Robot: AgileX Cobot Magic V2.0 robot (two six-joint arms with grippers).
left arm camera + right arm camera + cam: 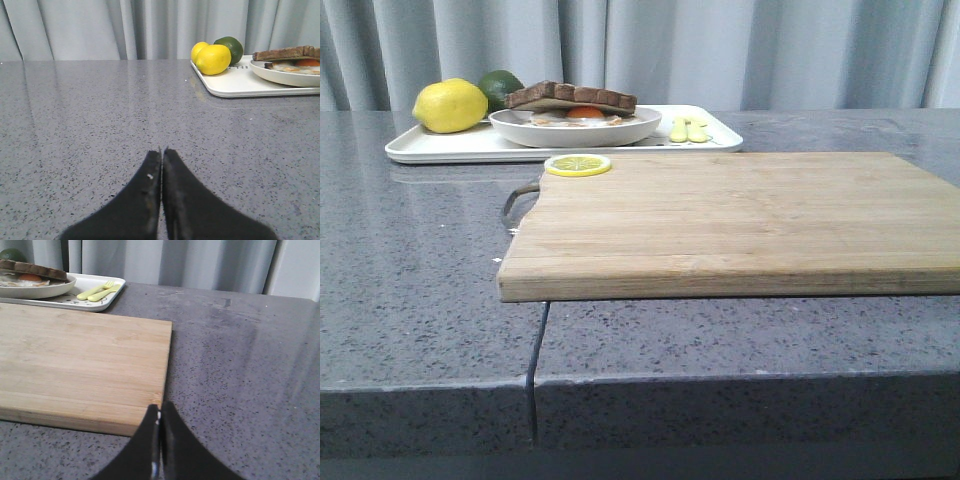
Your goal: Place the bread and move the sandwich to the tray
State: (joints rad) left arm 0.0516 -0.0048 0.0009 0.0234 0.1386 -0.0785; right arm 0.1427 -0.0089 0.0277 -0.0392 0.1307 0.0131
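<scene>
Two black grippers sit low over a speckled grey desk [420,330], each with its fingers pressed together and gripping nothing. The left gripper [161,150] hovers above bare desk surface, with no object directly beneath or just ahead of it. The right gripper [160,407] sits at the near corner of a wooden cutting board [740,220], its tips just over the board's near edge, the board stretching away ahead of it and toward the other arm's side.

Beyond the board's far corner, on the side of the left gripper, a yellow lemon slice [578,165] lies on the wood beside a dark cord loop [517,200] at the board's end.

Farther off from both grippers, the white tray [430,150] rests on the desk just behind the board. On it stands the round white plate [520,130] carrying the sandwich [575,105]: a fried egg with an orange yolk, and the bread [570,96], a dark-crusted slice, lying tilted on top. Beside the plate, toward the right gripper's side, pale yellow-green cutlery [99,290] lies on the tray. At the tray's opposite end, well ahead of the left gripper, sit a whole lemon [213,59] and a dark green lime [231,47]; that wrist view shows a second lemon [197,49] behind the first. Grey curtains [720,50] hang at the back.
</scene>
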